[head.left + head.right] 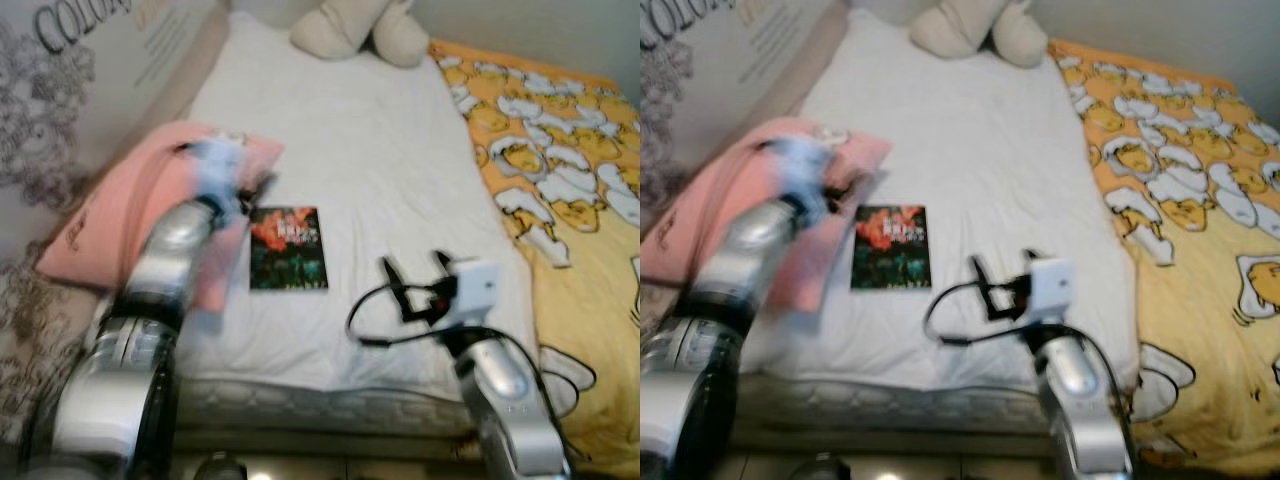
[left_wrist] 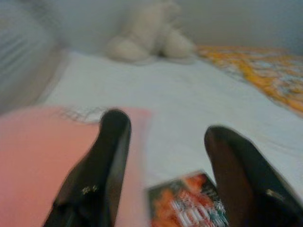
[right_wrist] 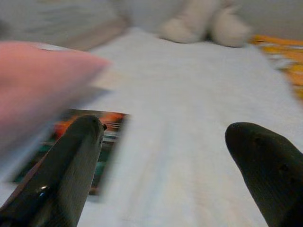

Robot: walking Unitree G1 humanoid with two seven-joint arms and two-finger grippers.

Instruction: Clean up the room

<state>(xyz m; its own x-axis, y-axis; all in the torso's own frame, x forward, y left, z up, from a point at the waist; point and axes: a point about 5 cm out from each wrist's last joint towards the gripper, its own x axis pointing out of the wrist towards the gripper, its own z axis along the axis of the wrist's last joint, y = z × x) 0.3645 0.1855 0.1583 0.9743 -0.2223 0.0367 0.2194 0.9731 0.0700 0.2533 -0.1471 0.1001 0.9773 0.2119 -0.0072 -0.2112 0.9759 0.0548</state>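
Observation:
A dark book with a red and green cover (image 1: 288, 248) lies flat on the white sheet (image 1: 340, 130), just right of a pink pillow (image 1: 110, 215). My left gripper (image 1: 225, 168), blurred by motion, hovers over the pillow's right end. In the left wrist view its fingers (image 2: 111, 156) stand open, with the pillow (image 2: 42, 156) and the book (image 2: 189, 203) beneath them. My right gripper (image 1: 415, 272) is open above the sheet near the bed's front edge, to the right of the book. The right wrist view has the book (image 3: 71, 142) beside one finger (image 3: 75, 156).
A cream plush toy (image 1: 360, 28) sits at the far end of the bed. A yellow duvet with white figures (image 1: 570, 170) covers the right side. A printed headboard or wall panel (image 1: 60, 90) runs along the left. The mattress edge (image 1: 320, 405) is near me.

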